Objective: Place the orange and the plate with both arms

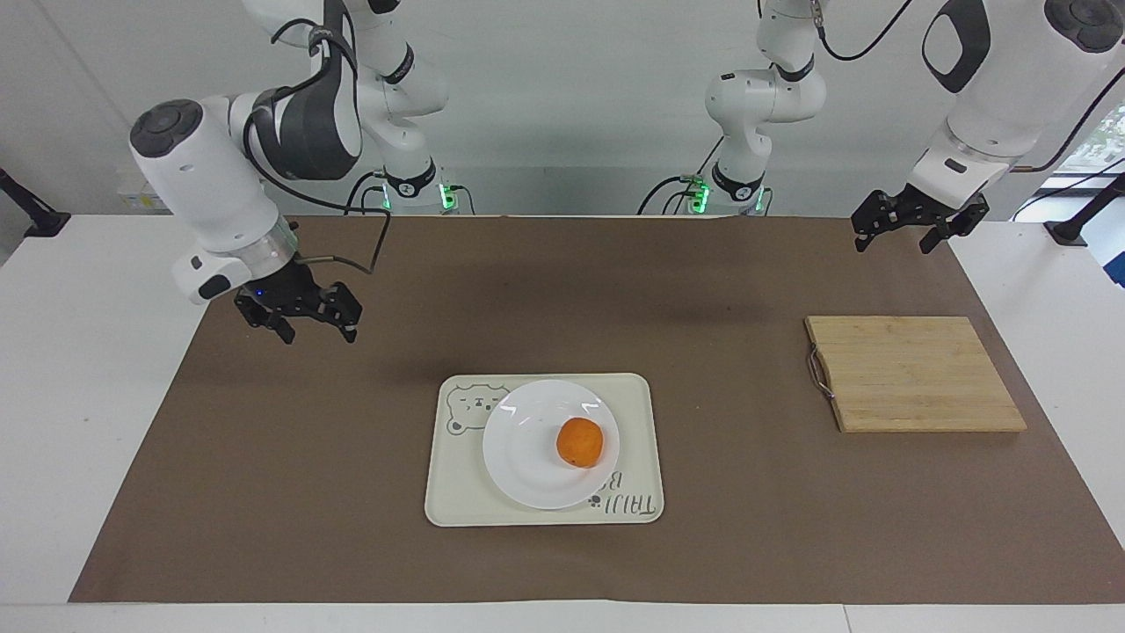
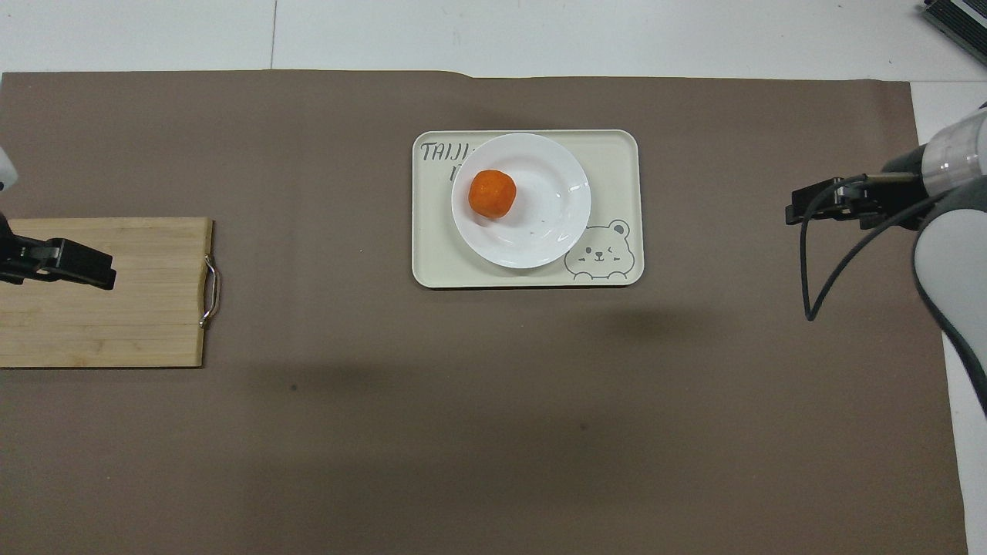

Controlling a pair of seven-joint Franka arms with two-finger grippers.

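Note:
The orange sits on the white plate, a little off its middle toward the left arm's end. The plate rests on a cream tray with a bear drawing in the middle of the brown mat. My right gripper is open and empty, raised over the bare mat toward the right arm's end, well apart from the tray. My left gripper is open and empty, held up over the left arm's end of the mat, and waits. In the overhead view the orange, plate, right gripper and left gripper all show.
A wooden cutting board with a metal handle lies flat at the left arm's end; it also shows in the overhead view. The brown mat covers most of the white table.

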